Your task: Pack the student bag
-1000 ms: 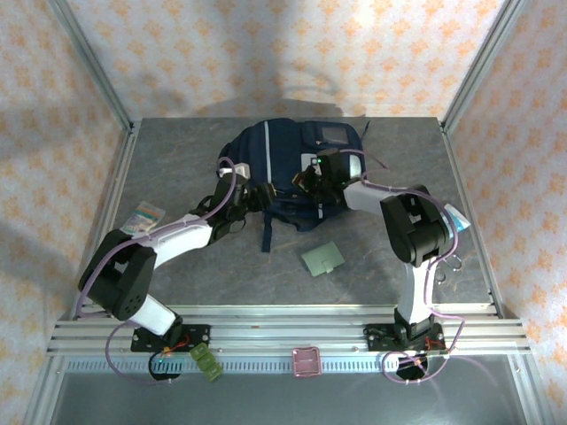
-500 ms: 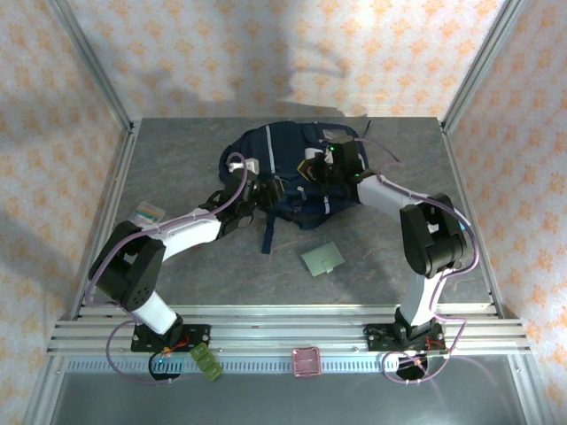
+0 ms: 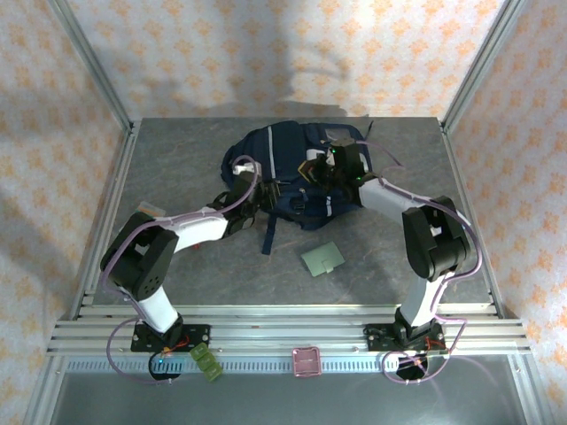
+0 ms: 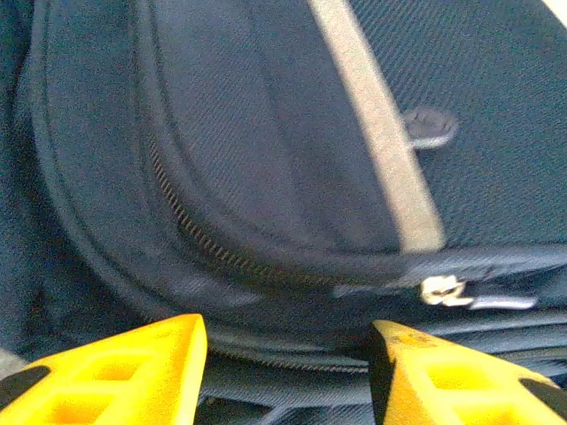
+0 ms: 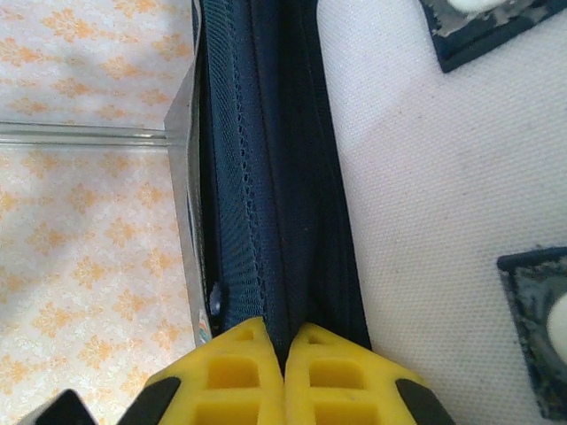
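Observation:
The student bag (image 3: 288, 164), navy with pale stripes, lies at the back middle of the table. My left gripper (image 3: 254, 192) is at its near left side. In the left wrist view this gripper (image 4: 288, 372) stands open, its yellow fingers (image 4: 115, 372) apart over the bag's zipper seam (image 4: 221, 257), with a metal zipper pull (image 4: 443, 290) just off the right finger. My right gripper (image 3: 324, 168) is over the bag's right part. In the right wrist view this gripper (image 5: 284, 354) is shut on a navy fabric edge (image 5: 266, 177) of the bag, beside a white pocket patch (image 5: 443, 204).
A green flat card (image 3: 322, 258) lies on the table in front of the bag. A dark strap (image 3: 266, 232) trails toward the near side. A small packet (image 3: 147, 211) sits at the left by my left arm. A pink item (image 3: 306, 361) and a green one (image 3: 205, 361) rest on the front rail.
My left gripper has pushed in closer to the bag and its jaws have narrowed. My right gripper, still shut, has pulled the bag's edge up and toward the back.

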`<state>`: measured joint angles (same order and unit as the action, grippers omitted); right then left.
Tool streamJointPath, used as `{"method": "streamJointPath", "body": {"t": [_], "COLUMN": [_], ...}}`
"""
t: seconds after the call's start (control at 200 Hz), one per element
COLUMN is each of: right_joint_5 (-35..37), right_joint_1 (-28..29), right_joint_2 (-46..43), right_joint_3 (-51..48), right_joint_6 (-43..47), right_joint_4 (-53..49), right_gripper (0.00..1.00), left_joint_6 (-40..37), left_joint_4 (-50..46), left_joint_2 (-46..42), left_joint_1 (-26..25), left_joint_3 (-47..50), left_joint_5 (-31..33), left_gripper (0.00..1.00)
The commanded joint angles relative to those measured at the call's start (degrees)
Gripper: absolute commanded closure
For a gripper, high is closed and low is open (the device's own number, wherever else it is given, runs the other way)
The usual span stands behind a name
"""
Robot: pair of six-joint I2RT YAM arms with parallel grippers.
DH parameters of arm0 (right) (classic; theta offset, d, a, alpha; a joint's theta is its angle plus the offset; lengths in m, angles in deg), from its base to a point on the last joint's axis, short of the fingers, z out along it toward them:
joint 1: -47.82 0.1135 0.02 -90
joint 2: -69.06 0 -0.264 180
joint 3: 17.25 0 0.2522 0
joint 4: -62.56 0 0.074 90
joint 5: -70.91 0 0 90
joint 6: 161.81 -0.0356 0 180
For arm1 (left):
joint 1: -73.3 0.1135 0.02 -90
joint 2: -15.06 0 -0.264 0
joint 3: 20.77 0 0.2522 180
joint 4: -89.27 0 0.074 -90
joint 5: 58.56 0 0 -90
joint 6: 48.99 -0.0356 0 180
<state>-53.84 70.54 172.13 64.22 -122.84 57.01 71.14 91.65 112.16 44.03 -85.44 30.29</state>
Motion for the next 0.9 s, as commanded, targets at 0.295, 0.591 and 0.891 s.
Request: {"method": "streamJointPath", "body": {"t": [0.295,0.591,0.891], "right_joint_5": [-2.96,-3.14,-4.05], "right_joint_1": [-0.44,-0.39,-0.4], "right_joint_2": [-4.85,-6.58,-7.61], "right_joint_3": [2.6,-0.44,0.46], "right_joint_6": [-2.0,-1.71,-3.8], "right_joint_4": [10.61,12.05,14.02], "right_gripper": [1.0,1.0,1.0], "left_joint_6": [0.26,4.9,3.8], "left_joint_4": [2.95,21.6,22.94], "left_joint_2": [-0.53,-11.31,3.09], "left_joint_1": [-0.66,-1.86,-2.8], "left_joint_3": [4.47,11.55,6.67], "left_joint_5": [0.21,-8.73,-9.78], "left_gripper": [0.42,0.38,0.44]}}
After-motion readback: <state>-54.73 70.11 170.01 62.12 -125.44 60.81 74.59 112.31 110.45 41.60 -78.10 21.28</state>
